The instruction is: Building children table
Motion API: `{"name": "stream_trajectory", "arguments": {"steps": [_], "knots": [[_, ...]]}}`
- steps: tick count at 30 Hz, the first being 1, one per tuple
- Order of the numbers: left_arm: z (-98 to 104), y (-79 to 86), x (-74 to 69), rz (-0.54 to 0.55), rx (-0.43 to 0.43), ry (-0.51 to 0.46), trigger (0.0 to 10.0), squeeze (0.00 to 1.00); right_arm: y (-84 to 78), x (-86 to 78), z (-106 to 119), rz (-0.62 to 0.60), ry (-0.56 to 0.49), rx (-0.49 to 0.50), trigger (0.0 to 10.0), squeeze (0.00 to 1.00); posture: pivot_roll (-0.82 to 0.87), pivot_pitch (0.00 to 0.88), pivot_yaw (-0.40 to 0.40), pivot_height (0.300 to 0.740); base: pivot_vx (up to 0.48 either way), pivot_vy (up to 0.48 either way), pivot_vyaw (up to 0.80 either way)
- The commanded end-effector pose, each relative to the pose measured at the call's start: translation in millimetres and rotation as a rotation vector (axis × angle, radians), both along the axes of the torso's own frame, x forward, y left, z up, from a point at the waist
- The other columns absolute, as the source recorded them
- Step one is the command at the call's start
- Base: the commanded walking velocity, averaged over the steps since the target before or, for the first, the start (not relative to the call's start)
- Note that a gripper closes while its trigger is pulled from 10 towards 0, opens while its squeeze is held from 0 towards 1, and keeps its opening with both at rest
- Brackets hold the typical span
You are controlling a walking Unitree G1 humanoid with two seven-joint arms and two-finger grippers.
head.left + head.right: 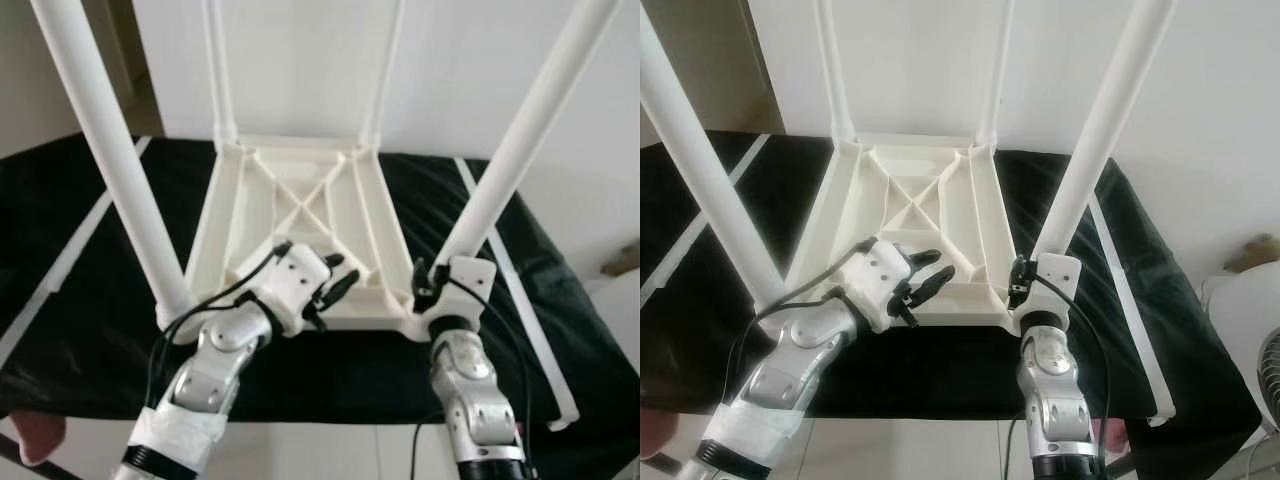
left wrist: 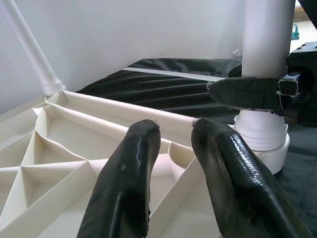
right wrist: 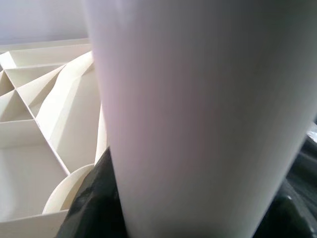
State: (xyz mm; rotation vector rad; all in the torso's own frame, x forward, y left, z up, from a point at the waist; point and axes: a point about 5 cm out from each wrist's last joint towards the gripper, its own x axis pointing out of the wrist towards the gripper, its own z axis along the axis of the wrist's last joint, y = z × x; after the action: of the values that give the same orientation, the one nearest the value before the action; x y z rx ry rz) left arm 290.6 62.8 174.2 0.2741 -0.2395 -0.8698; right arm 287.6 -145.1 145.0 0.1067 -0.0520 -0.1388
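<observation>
White children's table top (image 1: 300, 215) lay upside down on the black-covered bench (image 1: 80, 300), ribbed underside up, sitting about mid-bench and reaching back to the wall edge. Four white legs stood up from its corners: near-left leg (image 1: 110, 150), near-right leg (image 1: 525, 140), and two thinner-looking far legs (image 1: 222, 70) by the wall. White strips (image 1: 70, 255) ran across the black cover on both sides of the table top.

Left gripper (image 1: 332, 282) hovered over the near edge of the table top, between the two near legs, pointed toward the near-right corner. Its fingers (image 2: 133, 173) were a narrow gap apart, nothing between them, just above the ribbed compartments; touching the plastic or not, could not tell. In the left wrist view the near-right leg's base collar (image 2: 262, 136) sat in its corner socket, with a black finger of the other gripper (image 2: 245, 92) lying across the leg just above the collar.

Right gripper (image 1: 430, 285) was at the near-right corner, pressed against the base of the near-right leg. The right wrist view had the leg very close up, with a curved rib of the table top at lower left. One black finger lay on the leg's side; whether the pair actually clamped it, could not tell.

A pinkish object (image 1: 35, 435) sat at the near-left edge below the bench, too unclear to identify.
</observation>
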Motion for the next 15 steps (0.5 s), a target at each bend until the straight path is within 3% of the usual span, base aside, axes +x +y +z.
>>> {"name": "stream_trajectory", "arguments": {"steps": [1, 2, 3, 4, 5, 15], "knots": [[0.1, 1.2, 0.2, 0.007, -0.004, -0.006, 10.0, 0.0, -1.2, 0.5, -5.2, -0.013, 0.037, 0.07, 10.0, 0.0, -0.11, 0.015, -0.031, 0.74, 0.0, 0.0, 0.0], [0.0, 1.2, 0.4, 0.006, -0.003, -0.007, 10.0, 0.0, -1.4, 0.3, -4.2, -0.018, 0.038, 0.074, 10.0, 0.0, -0.11, 0.017, -0.032, 0.74, 0.0, 0.0, 0.0], [-0.1, 1.2, 0.7, 0.007, 0.0, -0.008, 10.0, 0.0, 0.0, 0.1, -3.8, -0.011, 0.036, 0.064, 10.0, 0.25, -0.11, 0.017, -0.029, 0.74, 0.0, 0.0, 0.0], [-0.1, 1.2, 0.7, 0.007, 0.0, -0.008, 10.0, 0.0, 0.0, 0.1, -3.8, -0.011, 0.036, 0.064, 10.0, 0.25, -0.11, 0.017, -0.029, 0.74, 0.0, 0.0, 0.0], [0.1, 1.4, 0.8, 0.006, 0.0, -0.009, 10.0, 0.0, 1.2, -0.1, -3.6, -0.005, 0.035, 0.062, 10.0, 1.0, -0.11, 0.017, -0.029, 0.74, 0.0, 0.0, 0.0], [2.1, 2.3, 1.6, 0.009, 0.002, -0.016, 10.0, 0.0, 7.7, 0.6, 5.3, 0.093, -0.026, 0.038, 10.0, 1.0, -0.1, 0.014, -0.025, 0.74, 0.0, 0.0, 0.0]]}}
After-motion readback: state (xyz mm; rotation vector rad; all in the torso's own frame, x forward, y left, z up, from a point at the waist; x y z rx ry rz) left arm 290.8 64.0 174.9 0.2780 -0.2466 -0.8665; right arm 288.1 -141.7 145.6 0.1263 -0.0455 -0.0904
